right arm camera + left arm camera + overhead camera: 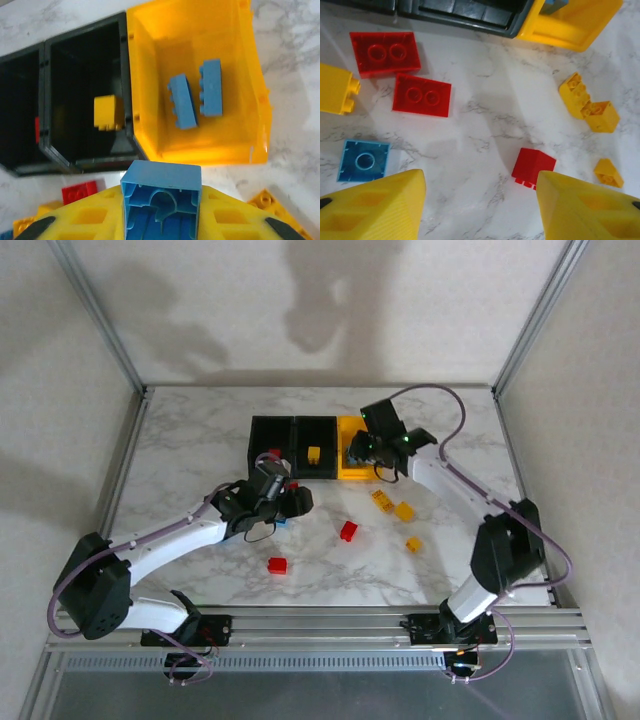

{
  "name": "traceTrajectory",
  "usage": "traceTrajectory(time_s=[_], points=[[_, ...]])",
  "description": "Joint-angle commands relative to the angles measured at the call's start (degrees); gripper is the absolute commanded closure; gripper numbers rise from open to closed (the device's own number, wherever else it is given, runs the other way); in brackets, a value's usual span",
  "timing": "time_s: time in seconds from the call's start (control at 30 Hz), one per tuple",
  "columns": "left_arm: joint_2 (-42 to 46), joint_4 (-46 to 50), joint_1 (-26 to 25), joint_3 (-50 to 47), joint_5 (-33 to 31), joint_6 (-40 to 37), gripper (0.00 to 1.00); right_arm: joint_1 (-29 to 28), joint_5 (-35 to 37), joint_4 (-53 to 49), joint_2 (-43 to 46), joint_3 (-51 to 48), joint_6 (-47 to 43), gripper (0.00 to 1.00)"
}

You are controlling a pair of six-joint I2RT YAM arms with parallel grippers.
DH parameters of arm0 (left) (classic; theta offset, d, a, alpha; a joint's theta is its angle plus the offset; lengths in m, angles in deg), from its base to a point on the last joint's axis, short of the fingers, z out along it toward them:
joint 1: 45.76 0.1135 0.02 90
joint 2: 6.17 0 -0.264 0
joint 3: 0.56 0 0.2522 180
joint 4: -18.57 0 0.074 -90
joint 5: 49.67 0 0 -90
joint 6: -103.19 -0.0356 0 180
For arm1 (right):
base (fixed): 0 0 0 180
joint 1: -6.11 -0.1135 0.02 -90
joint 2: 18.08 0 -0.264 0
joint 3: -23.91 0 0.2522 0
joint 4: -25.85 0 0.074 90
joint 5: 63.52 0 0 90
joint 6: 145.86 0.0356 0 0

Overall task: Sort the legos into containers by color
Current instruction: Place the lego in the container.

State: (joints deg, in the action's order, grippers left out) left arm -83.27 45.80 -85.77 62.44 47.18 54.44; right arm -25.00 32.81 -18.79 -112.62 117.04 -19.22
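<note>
My right gripper point(161, 212) is shut on a blue lego point(161, 176) and hangs at the near edge of the yellow container point(250, 75), which has two blue legos point(182, 101) lying in it. The middle black container point(75, 55) holds a yellow lego point(108, 112). Something red shows in the left black container point(20, 75). My left gripper point(480, 200) is open above the table, with a red lego point(533, 167) just inside its right finger point(585, 205). Two flat red legos point(422, 95), a blue lego point(364, 160) and several yellow legos point(602, 116) lie around it.
In the top view the three containers point(315, 445) stand in a row at mid-table. Loose legos lie in front of them: a red one point(348, 531), another red one point(277, 564) and yellow ones point(404, 511). Metal frame posts stand at the table's back corners.
</note>
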Motion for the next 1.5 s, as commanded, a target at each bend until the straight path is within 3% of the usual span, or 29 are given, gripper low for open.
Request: traceTrajectory(time_s=[0.0, 0.6, 1.47], points=[[-0.4, -0.8, 0.3, 1.7, -1.0, 1.5, 0.4, 1.6, 0.0, 0.0, -5.4, 4.9, -3.0, 0.7], [0.9, 0.9, 0.3, 1.4, -2.1, 1.8, 0.4, 6.0, -0.2, -4.8, -30.6, 27.7, -2.0, 0.68], [0.5, 0.4, 0.5, -0.3, -3.8, 1.9, 0.4, 6.1, -0.3, -6.1, -35.1, 31.2, -0.9, 0.64]])
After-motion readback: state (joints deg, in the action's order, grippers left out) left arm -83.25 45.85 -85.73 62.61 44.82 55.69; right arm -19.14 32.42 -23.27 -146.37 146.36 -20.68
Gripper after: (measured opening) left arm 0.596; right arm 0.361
